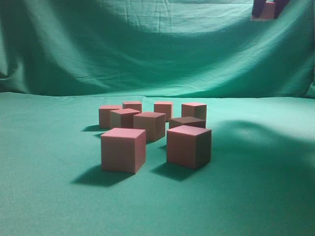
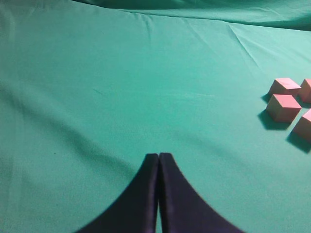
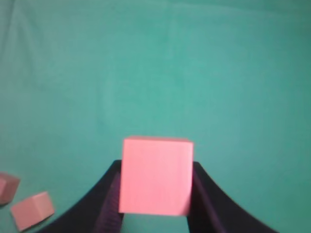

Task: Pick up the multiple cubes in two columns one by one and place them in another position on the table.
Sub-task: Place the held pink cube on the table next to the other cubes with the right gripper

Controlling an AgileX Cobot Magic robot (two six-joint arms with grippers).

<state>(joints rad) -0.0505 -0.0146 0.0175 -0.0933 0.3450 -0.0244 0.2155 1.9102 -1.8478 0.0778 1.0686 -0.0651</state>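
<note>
The surface (image 1: 49, 196) is spreading wide under a wrinkled teal-green cloth, and a green cloth backdrop (image 1: 123, 44) of the same colour is hanging behind it.

In the exterior view, a group of cubes (image 1: 155, 132) is sitting near the middle of the surface in two rough columns running away from the camera. Nine cubes are showing there. The nearest two are standing side by side with a gap between them: the front left cube (image 1: 123, 150) is facing the camera almost squarely, and the front right cube (image 1: 188, 146) is turned so that one shaded side is showing dark. The others are crowding close together behind them, some partly hiding one another.

At the exterior view's top right corner, a dark hand is hanging high above the surface with the lifted cube (image 1: 266, 11) in it, partly cut by the frame edge.

The right hand (image 3: 155, 204) is gripping the lifted cube (image 3: 156, 175) between its two dark fingers, well clear of the cloth below. Two cubes are lying on the surface at the lower left of that view.

The left hand (image 2: 159, 165) is hovering over bare cloth with its fingers pressed together, closed on nothing. Four cubes are showing at the right edge of its view, well apart from it.
</note>
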